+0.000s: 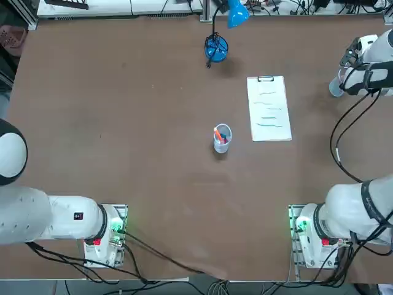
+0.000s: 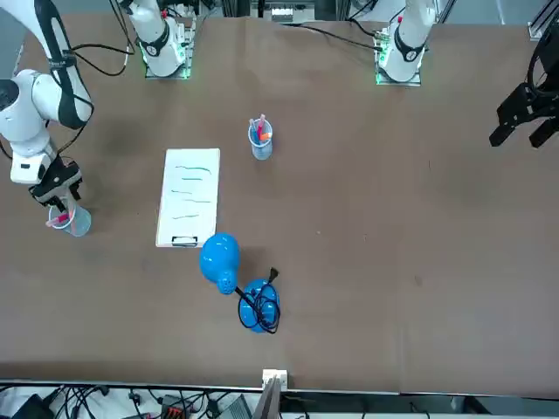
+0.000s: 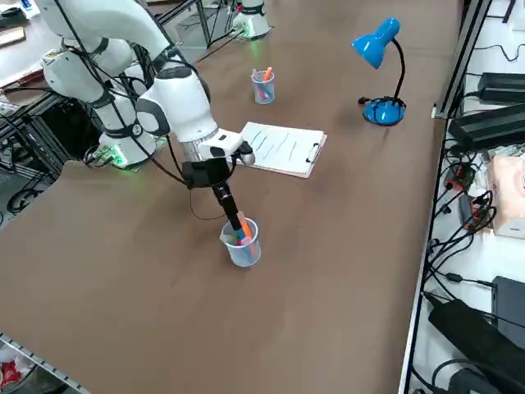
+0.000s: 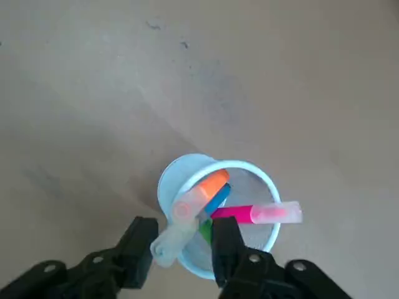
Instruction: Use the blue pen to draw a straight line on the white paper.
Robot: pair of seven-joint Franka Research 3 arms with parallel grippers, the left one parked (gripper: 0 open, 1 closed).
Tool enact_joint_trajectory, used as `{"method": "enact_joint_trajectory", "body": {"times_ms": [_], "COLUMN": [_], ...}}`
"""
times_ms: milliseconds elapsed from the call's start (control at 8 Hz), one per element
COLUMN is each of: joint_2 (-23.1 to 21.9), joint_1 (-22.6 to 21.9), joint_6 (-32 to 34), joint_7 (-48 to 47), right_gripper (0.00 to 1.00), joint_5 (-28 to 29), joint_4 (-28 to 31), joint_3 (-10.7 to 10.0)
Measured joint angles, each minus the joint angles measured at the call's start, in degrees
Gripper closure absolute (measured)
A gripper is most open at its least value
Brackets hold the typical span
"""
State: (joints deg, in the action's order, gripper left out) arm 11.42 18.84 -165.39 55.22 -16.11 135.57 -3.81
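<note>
**A:** Blue plastic, only a short stretch showing. The blue pen (image 4: 218, 198) stands in the clear cup (image 4: 167, 187), tucked under the orange pen (image 4: 209, 185) and beside the pink pen (image 4: 249, 213). The cup sits lower centre in the right side view.

**B:** Handling?

**A:** Judged light, stiff and slick (thin, so it rolls easily). Pinch the shaft above the rim.

**B:** Claw?

**A:** The right gripper (image 4: 184, 249) hangs over the cup, jaws half-narrowed. They straddle a pale cap (image 4: 165, 246), apparently not the blue pen's. The white paper (image 3: 283, 149) lies well apart, upper centre.
</note>
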Motion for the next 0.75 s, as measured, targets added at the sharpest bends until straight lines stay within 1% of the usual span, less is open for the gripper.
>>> {"method": "enact_joint_trajectory", "body": {"times_ms": [250, 625, 750], "joint_2": [0.0, -0.02, -0.02], "joint_1": [-0.01, -0.06, -0.1], "joint_6": [-0.03, -0.19, -0.18], "joint_7": [0.0, 0.0, 0.0], "right_gripper": [0.52, 0.7, 0.7], "joint_5": [-0.02, -0.06, -0.07], "joint_4": [-0.26, -0.86, -1.08], "joint_3": [0.01, 0.03, 0.03]}}
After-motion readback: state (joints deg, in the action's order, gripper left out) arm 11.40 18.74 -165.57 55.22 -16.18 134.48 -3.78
